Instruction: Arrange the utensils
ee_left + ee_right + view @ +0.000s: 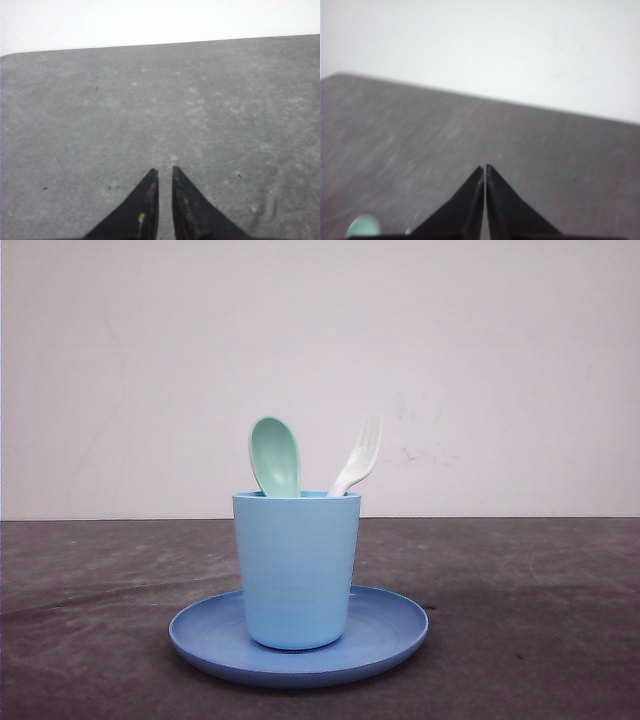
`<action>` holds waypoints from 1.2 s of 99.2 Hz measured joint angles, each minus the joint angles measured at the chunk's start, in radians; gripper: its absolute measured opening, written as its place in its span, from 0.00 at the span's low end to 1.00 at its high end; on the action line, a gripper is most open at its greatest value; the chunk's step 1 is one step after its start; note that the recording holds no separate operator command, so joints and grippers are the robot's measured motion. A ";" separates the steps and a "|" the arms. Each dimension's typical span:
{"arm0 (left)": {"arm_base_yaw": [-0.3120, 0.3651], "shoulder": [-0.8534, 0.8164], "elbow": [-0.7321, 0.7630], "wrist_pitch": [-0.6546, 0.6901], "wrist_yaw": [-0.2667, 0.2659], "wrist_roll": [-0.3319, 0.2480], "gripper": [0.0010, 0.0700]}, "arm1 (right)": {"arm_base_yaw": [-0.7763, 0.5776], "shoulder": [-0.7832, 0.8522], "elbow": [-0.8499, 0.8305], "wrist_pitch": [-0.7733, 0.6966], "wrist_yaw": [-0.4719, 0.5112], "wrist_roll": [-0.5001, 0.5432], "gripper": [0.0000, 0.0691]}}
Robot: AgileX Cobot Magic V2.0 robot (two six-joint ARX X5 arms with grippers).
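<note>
Utensils first: your mint-green spoon (275,456) and cream-white fork (358,460) both stand inside the light blue cup (296,570), heads up above the rim. You see the spoon's oval bowl on the left side of the cup, nearly upright, and the fork on the right, its tines leaning outward to the right. The two heads are apart, not touching. The cup sits upright at the middle of the round blue plate (395,630), which rests on the dark grey table (530,620) before a plain pale wall (480,360). Your left gripper (165,171) hangs over bare tabletop with its fingers drawn nearly together, a thin slit between the tips and nothing in them. Your right gripper (485,167) likewise has its fingers pressed together, holding nothing; its picture is blurred, and a pale green blob (363,226) at the edge cannot be identified with certainty.
</note>
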 joint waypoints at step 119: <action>0.000 0.000 0.000 0.000 0.000 0.000 0.02 | -0.992 -0.640 -0.832 0.240 -0.630 -0.157 0.01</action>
